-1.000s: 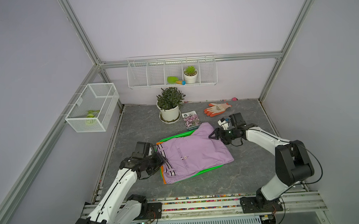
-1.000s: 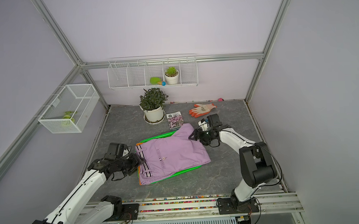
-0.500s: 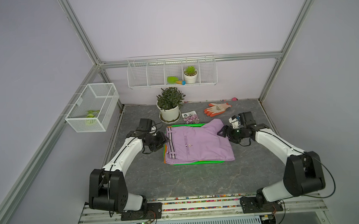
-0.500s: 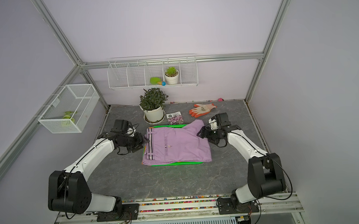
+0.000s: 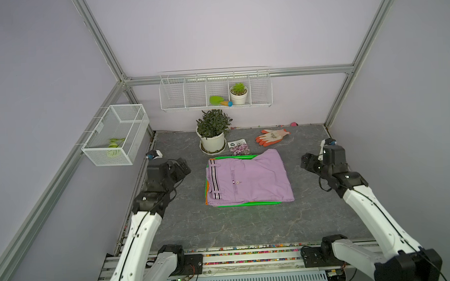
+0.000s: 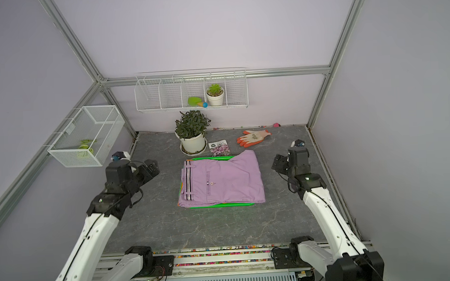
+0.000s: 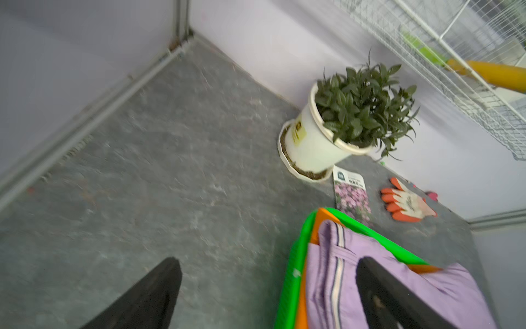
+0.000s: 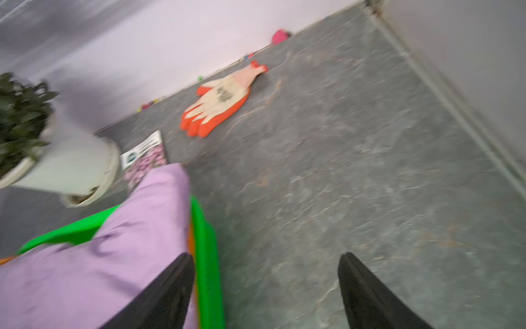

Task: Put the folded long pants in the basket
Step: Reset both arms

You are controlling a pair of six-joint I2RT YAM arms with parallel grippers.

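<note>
Left gripper (image 5: 184,166), right gripper (image 5: 304,162) now off basket (image 5: 247,204)

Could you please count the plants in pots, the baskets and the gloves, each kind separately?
Plants in pots: 2, large plant, small plant.
Baskets: 3, green basket, side wire basket, long wire basket.
Gloves: 1, orange-and-white glove.
Total: 6.

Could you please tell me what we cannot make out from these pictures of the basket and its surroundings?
- Under the lilac pants: in both top views they cover the basket; only an orange edge shows, so the pairs beneath cannot be counted.
- Seed packet print: too small in a top view, blurred in the right wrist view.
- Green thing in the side wire basket: too small, behind mesh.
</note>
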